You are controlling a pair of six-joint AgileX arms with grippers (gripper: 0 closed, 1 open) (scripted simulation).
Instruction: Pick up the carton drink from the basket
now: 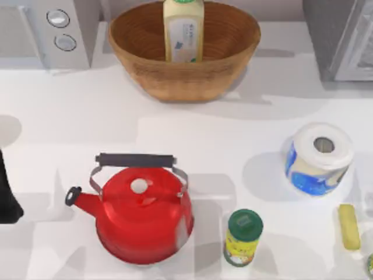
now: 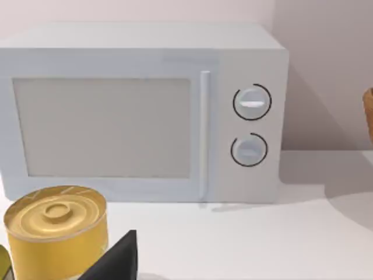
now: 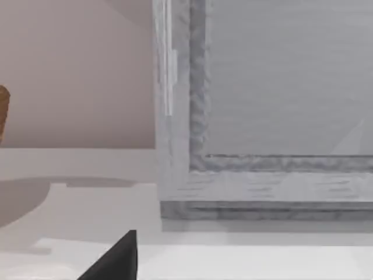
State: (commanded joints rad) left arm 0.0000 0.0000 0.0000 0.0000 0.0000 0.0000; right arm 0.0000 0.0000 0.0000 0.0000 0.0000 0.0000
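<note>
Carton drink is standing upright inside the basket, toward the back of the bowl, at the far middle of the counter. Its green top pokes up above the rim, and the white label faces the camera.

Handling-wise it's probably the easy kind: stiff-ish cardboard walls, flat faces, likely some weight if it's full (can't tell from here). Squeeze too hard and the sides would likely dent, and the coating looks smooth, so it might slide in a loose grip. Best bet looks like the upper body, just under the green top, closing across two opposite flat faces. That part sits clear of the wicker, so nothing should snag on the rim. It's tall and narrow, so a sideways nudge could tip it against the basket wall.

The left arm is parked at the left edge of the counter, well away from the basket; its wrist camera looks at a microwave and a yellow can just in front. Can't tell whether its fingers are released or clenched. Same for the right arm's fingers; its wrist camera faces a grey appliance.

Red kettle, a green-lidded can and a paper roll sit nearer the front, well apart from the basket.
</note>
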